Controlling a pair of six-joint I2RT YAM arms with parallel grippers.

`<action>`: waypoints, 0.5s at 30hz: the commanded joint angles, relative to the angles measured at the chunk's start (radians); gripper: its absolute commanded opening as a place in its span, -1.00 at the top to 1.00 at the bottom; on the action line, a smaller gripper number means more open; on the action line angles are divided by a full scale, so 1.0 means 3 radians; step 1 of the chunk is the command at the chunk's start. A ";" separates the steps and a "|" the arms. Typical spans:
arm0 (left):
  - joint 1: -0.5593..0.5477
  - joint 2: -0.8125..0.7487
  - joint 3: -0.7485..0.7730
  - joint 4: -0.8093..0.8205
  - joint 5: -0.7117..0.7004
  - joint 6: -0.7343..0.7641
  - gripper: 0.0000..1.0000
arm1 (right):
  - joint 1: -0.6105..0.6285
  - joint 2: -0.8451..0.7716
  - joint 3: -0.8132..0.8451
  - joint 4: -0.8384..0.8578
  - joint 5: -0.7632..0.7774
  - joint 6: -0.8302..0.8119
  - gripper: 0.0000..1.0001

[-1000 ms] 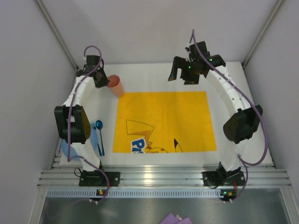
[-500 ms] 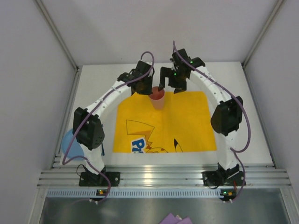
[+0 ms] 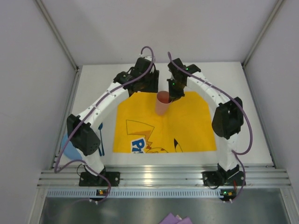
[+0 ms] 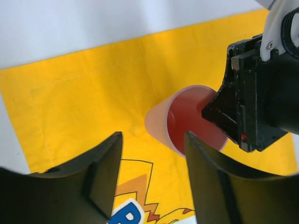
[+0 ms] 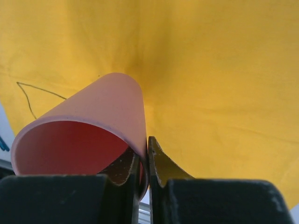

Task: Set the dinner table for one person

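Note:
A pink cup (image 3: 162, 103) with a red inside is held in the air over the yellow cartoon cloth (image 3: 187, 122), near the cloth's far edge. The cloth lies on the white dinner table (image 3: 238, 79). My right gripper (image 3: 174, 90) is shut on the cup's rim. In the right wrist view the gripper (image 5: 147, 158) pinches the wall of the cup (image 5: 88, 123), one finger inside and one outside. My left gripper (image 3: 148, 85) hangs just left of the cup, open and apart from it. In the left wrist view the cup (image 4: 161, 122) lies beyond the gripper (image 4: 152, 182), whose fingers hold nothing.
A blue plate (image 3: 67, 145) lies at the table's left edge, partly hidden by the left arm. Blue cutlery (image 3: 100, 140) lies beside it, left of the cloth. Grey walls close the table in on three sides.
The left gripper brought the cup from the back left over the cloth to the right gripper, then opened and let go. The right gripper came in from the right and shut on the cup's rim.

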 commanded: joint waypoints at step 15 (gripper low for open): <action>0.1216 -0.1547 -0.2100 0.0041 -0.0363 -0.0107 -0.51 | -0.1140 -0.0471 -0.0360 0.0007 0.1010 -0.0266 1.00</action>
